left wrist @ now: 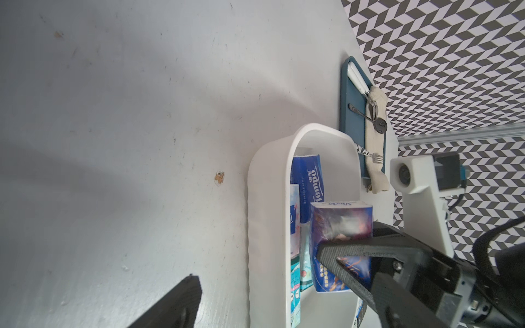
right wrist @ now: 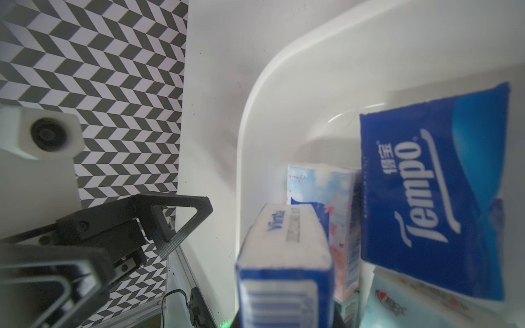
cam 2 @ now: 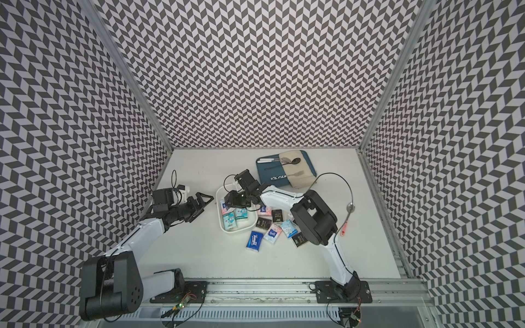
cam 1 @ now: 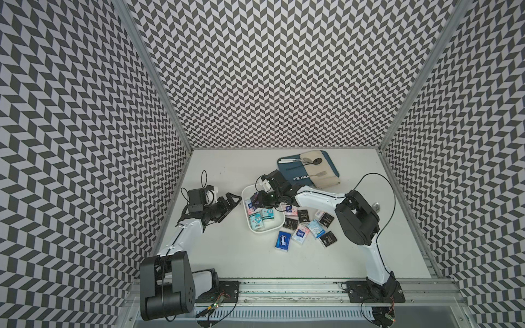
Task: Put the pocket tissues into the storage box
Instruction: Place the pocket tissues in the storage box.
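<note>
White plastic walls of the storage box (cam 1: 245,211) sit at the middle of the table (cam 1: 227,255), and the right gripper (cam 1: 257,203) reaches over its far left end. Its jaws are clamped on the flat faces of a blue Vinda packet (left wrist: 341,215), which is carried on edge inside the box's outline; the right wrist view shows the packet's narrow end (right wrist: 284,255) close to the lens. Whether it rests on the packets beneath cannot be told.

Several pocket tissues already lie in the box: a dark blue Tempo packet (right wrist: 431,198) at the far end, a pink-white packet (right wrist: 321,193) beside it, and teal packets (cam 1: 255,221) at the near end. More packets lie loose on the table just right of the box, among them a second Tempo packet (cam 1: 283,240), black packets (cam 1: 328,240) and a pale blue one (cam 1: 316,227).

Left of the box, apart from its rim, the left gripper (cam 1: 230,208) has its fingers spread wide with nothing between them.
</note>
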You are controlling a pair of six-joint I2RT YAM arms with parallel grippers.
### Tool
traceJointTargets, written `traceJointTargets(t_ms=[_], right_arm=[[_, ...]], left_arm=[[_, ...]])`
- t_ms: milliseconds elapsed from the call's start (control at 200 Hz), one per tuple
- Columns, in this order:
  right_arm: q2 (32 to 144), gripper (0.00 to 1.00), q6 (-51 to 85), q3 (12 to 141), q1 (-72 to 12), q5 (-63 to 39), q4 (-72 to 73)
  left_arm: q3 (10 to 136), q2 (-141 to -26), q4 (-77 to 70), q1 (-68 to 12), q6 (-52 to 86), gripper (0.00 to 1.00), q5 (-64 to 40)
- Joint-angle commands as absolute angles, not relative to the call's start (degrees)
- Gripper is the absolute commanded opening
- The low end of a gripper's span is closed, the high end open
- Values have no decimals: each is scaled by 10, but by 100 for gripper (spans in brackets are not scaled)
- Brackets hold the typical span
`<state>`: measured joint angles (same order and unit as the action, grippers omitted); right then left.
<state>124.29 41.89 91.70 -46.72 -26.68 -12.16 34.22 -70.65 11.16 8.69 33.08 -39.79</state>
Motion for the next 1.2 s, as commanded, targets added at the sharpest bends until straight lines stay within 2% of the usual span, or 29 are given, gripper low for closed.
traceJointTargets(t_ms=[0,110,265,355,691,916,961,1096,1192], right_arm=[[1258,17,434,938,-475,-281,-81],[1269,21,439,943,-478,-283,-78],[1290,49,424,978,-478,-271,-125],[1289,54,410,992,-477,-248,-151],[1251,50,375,995,-475,-179,-199],[1242,58,363,1000,-475,-165,-213],[1244,54,365,1002,-475,-171,-208],[1256,31,379,1005,-476,-191,-188],[1268,28,382,1015,-477,-192,-186]], left_arm=[[337,-699,100,93,328,99,-407],[336,-698,101,94,327,99,-408],[335,-696,106,97,323,99,-409],[335,-693,107,99,323,99,-409],[335,-694,106,101,325,99,-413],[336,-694,106,101,328,99,-416],[337,-694,105,101,329,99,-417],[339,-694,106,101,331,99,-419],[340,-693,108,100,331,99,-418]])
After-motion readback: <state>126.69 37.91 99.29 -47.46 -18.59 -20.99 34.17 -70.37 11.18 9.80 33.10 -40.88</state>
